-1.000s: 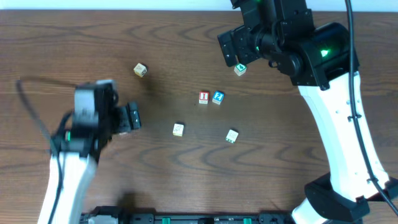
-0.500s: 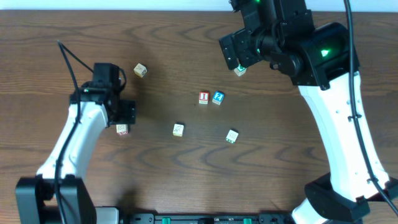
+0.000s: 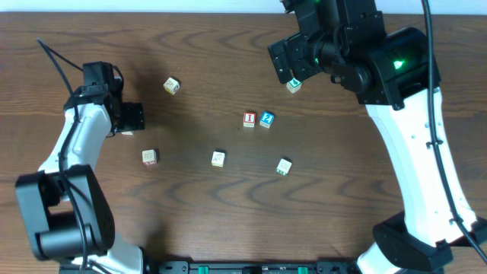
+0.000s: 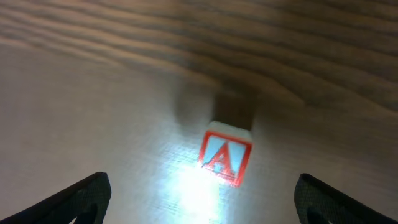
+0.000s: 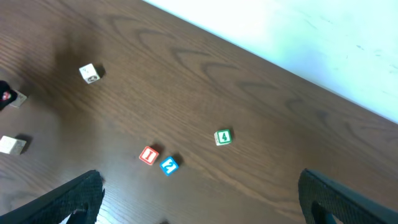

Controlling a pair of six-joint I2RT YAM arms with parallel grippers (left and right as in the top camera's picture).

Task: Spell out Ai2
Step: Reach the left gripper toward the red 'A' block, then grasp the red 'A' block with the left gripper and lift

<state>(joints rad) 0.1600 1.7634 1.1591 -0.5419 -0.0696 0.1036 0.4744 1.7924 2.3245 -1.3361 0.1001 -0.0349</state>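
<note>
A block with a red A (image 4: 226, 158) lies on the wooden table just ahead of my open, empty left gripper (image 4: 202, 186), which is at the far left in the overhead view (image 3: 131, 119). The red I block (image 3: 249, 119) and the blue 2 block (image 3: 266, 119) sit side by side, with a small gap between them, at the table's middle. They also show in the right wrist view as the I block (image 5: 148, 155) and the 2 block (image 5: 168, 165). My right gripper (image 5: 199, 183) is open and empty, held high over the back right (image 3: 288, 65).
A green 4 block (image 3: 294, 85) lies under the right arm. Pale blocks lie at the back left (image 3: 171, 85), left of middle (image 3: 149, 157), in the middle (image 3: 218, 158) and right of it (image 3: 284, 167). A small pale block (image 3: 126, 134) shows beside the left gripper.
My left arm has swung back and to the left. A pale block it covered a second ago now lies uncovered on the table. The right arm has not moved.
</note>
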